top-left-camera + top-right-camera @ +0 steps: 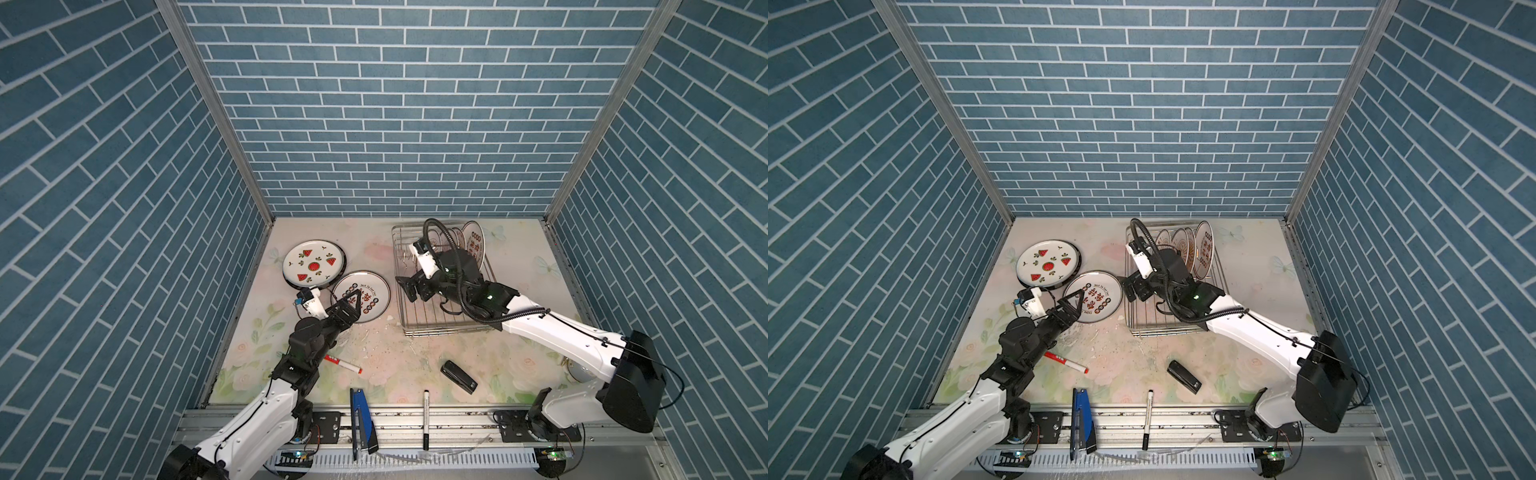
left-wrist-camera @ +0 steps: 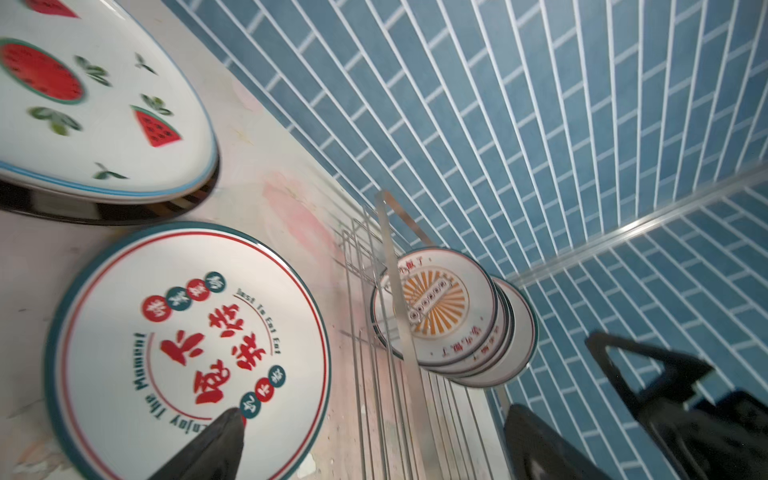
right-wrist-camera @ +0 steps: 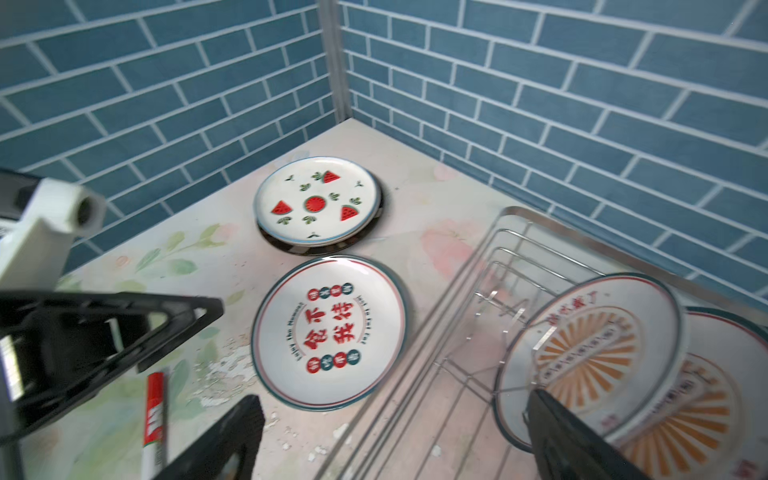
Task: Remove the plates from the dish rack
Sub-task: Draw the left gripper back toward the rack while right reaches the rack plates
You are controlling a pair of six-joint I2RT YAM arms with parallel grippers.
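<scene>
Left gripper (image 1: pixel 350 300) held wide apart, nothing gripped, over the character plate (image 1: pixel 372 291), which is laid flat beside the watermelon plate stack (image 1: pixel 312 264). Right gripper (image 1: pixel 411 287) likewise spread and empty at the dish rack (image 1: pixel 432 326). Roughly four sunburst plates (image 1: pixel 1182 244) are stood upright in the rack; the count is unclear.

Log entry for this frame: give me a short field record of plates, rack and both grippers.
rack plates: about four, upright at the far end of the dish rack
watermelon plate: flat on the table, atop another plate
lettered plate: flat on the table beside it
left gripper: open, empty, over the lettered plate
right gripper: open, empty, over the dish rack's left side
</scene>
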